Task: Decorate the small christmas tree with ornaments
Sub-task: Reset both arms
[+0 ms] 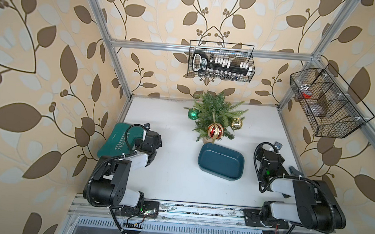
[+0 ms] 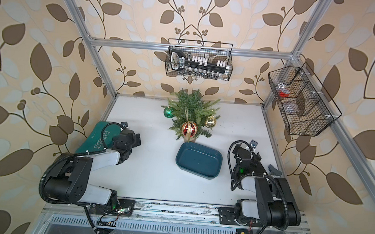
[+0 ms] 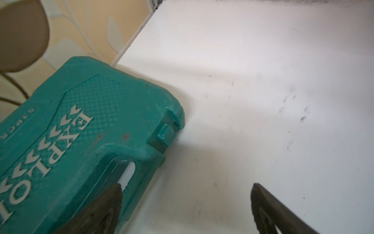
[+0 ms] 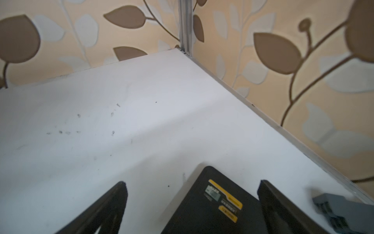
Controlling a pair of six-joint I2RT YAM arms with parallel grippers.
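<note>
Teal tray (image 1: 221,161) sits by the small christmas tree (image 1: 214,108); wire basket (image 1: 250,75) holds tools (image 1: 221,64).

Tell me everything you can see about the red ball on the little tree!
The red ornament is a round, shiny bauble with gold glitter stripes running from its top to its bottom. A gold string loop goes up from its cap into the small christmas tree. It hangs low on the tree's front side, resting against the green branches. It sits close to the teal tray but does not touch it. In both top views it looks whole.
</note>
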